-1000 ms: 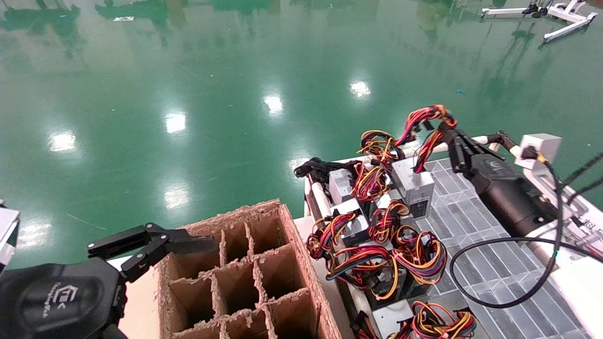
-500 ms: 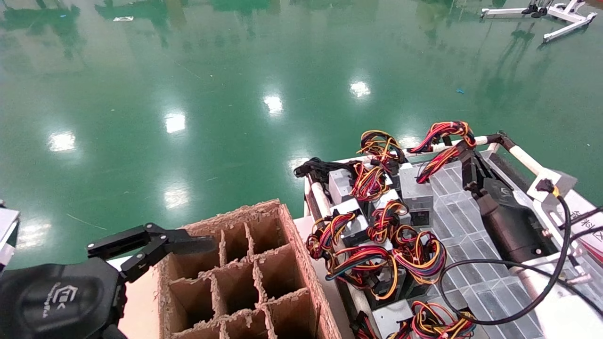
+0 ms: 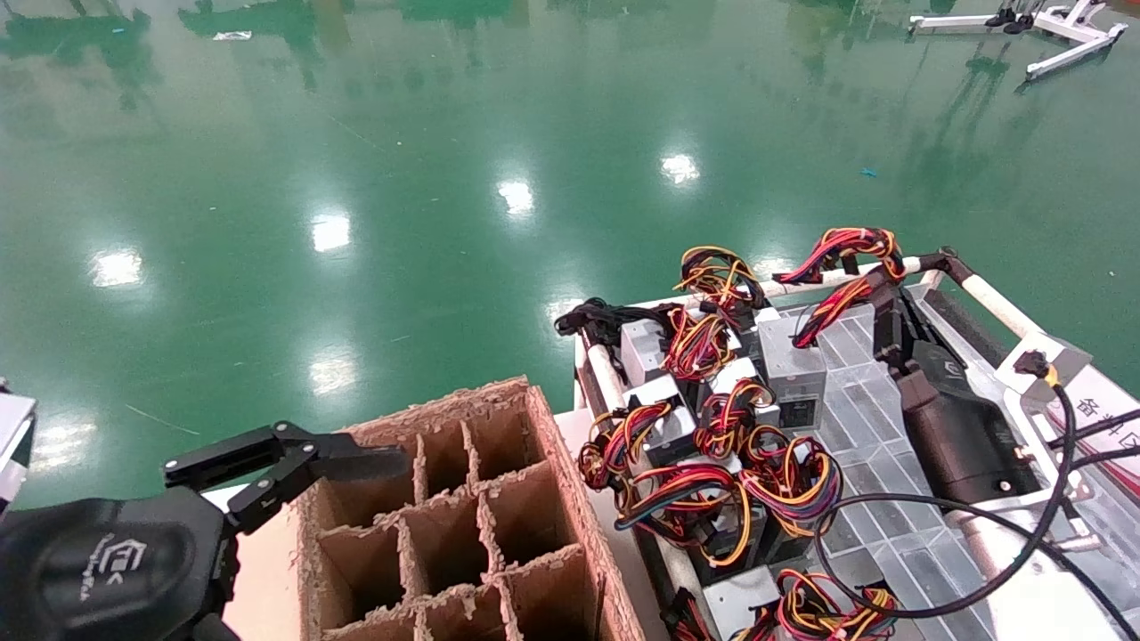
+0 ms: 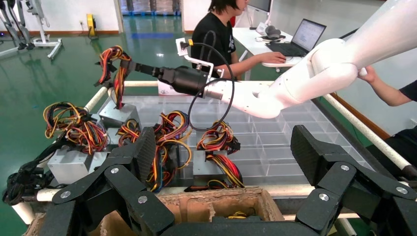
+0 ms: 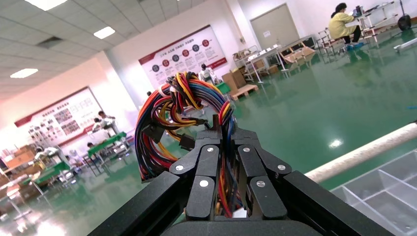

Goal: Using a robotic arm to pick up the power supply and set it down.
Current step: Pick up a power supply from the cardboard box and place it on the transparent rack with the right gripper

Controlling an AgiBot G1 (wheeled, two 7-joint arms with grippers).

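Note:
My right gripper [image 3: 877, 289] is shut on the red, orange and yellow wire bundle [image 3: 842, 245] of a grey power supply [image 3: 793, 369]. That box stands at the far end of the clear tray [image 3: 899, 525], beside the other units, its wires pulled up and to the right. The right wrist view shows the wires [image 5: 182, 108] pinched between the closed fingers [image 5: 204, 162]. In the left wrist view the white right arm [image 4: 305, 78] reaches across, its gripper [image 4: 125, 66] holding the bundle above the box [image 4: 118, 114]. My left gripper [image 3: 356, 463] hangs open over the cardboard box [image 3: 552, 445].
Several more power supplies [image 3: 712, 445] with looped wires crowd the tray's left side. White rails [image 3: 989, 303] border the tray. The cardboard box has divider cells [image 3: 445, 525]. Shiny green floor lies beyond. A seated person [image 4: 221, 29] works at a desk behind the tray.
The right gripper came down and to the right with the power supply's wires, while the box only shifted slightly at the far end of the tray. The left arm has not moved.

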